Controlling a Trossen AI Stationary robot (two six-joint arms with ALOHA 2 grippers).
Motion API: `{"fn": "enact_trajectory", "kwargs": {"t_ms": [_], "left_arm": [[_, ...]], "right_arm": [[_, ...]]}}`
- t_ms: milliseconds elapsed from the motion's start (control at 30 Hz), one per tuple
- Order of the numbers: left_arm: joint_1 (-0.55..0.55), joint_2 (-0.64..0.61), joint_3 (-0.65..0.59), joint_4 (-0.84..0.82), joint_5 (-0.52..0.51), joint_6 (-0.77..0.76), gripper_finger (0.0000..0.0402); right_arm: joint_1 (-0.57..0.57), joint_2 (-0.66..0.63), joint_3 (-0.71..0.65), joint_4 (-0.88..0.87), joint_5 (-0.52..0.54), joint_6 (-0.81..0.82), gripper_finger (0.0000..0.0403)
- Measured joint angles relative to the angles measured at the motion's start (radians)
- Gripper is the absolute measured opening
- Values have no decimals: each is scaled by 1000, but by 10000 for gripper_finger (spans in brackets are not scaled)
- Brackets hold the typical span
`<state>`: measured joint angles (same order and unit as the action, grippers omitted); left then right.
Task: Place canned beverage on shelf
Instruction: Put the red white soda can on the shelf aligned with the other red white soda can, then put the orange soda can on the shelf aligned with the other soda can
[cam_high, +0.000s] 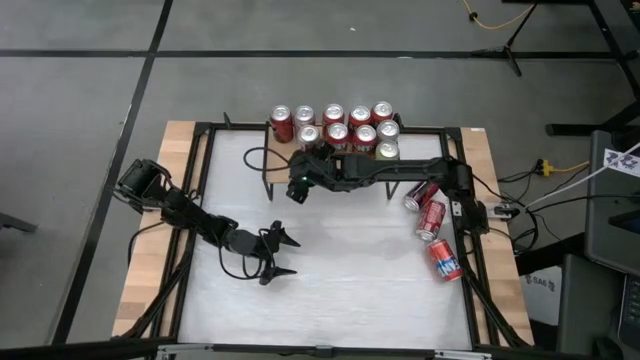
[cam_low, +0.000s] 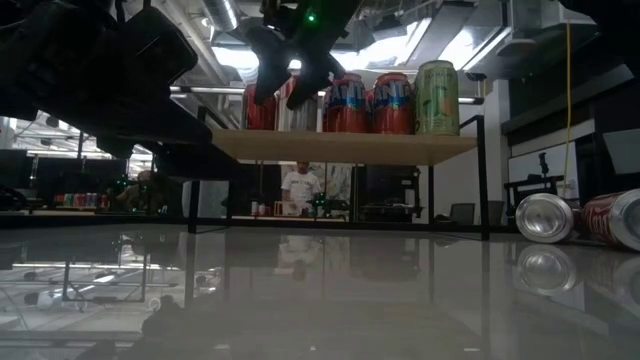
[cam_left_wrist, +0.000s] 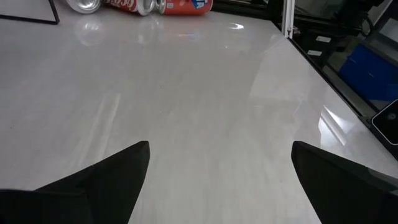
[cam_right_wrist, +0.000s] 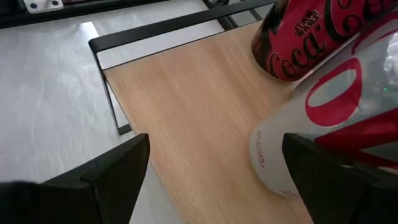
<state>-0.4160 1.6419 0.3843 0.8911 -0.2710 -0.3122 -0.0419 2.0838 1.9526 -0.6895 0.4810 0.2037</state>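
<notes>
My right gripper (cam_high: 297, 187) hung open over the shelf (cam_right_wrist: 205, 106), silver can (cam_right_wrist: 323, 124) standing free beside it. Left gripper (cam_high: 278, 254) idled open over the table (cam_high: 350, 260).

- The shelf (cam_high: 262, 152) is a low stand with a light-wood plank top (cam_right_wrist: 205, 106) on thin black metal legs (cam_low: 193, 205), at the table's far edge.
- Nine or so cans (cam_high: 335, 126) stand upright across its top, in two rows; mostly red, one green (cam_low: 436, 97).
- A silver-and-red can (cam_right_wrist: 323, 124) stands upright on the plank beside a dark Coca-Cola can (cam_right_wrist: 298, 37).
- Three cans (cam_high: 430, 222) lie on their sides on the table, right of the shelf; the nearest seems red and blue (cam_high: 445, 259).
</notes>
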Motion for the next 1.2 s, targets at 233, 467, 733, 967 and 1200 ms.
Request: {"fn": "enact_trajectory", "kwargs": {"t_ms": [233, 467, 733, 967, 1200], "left_arm": [[0, 0, 0, 0, -1, 0, 386], [0, 0, 0, 0, -1, 0, 386], [0, 0, 0, -4, -1, -1, 386], [0, 0, 0, -4, -2, -2, 386], [0, 0, 0, -4, -2, -3, 386]], "right_arm": [[6, 0, 0, 0, -4, -23, 358], [89, -40, 0, -27, -47, -23, 358], [236, -165, 2, -218, -43, 48, 358], [381, -229, 2, -586, -29, 332, 358], [530, -232, -3, -883, -74, 677, 358]]}}
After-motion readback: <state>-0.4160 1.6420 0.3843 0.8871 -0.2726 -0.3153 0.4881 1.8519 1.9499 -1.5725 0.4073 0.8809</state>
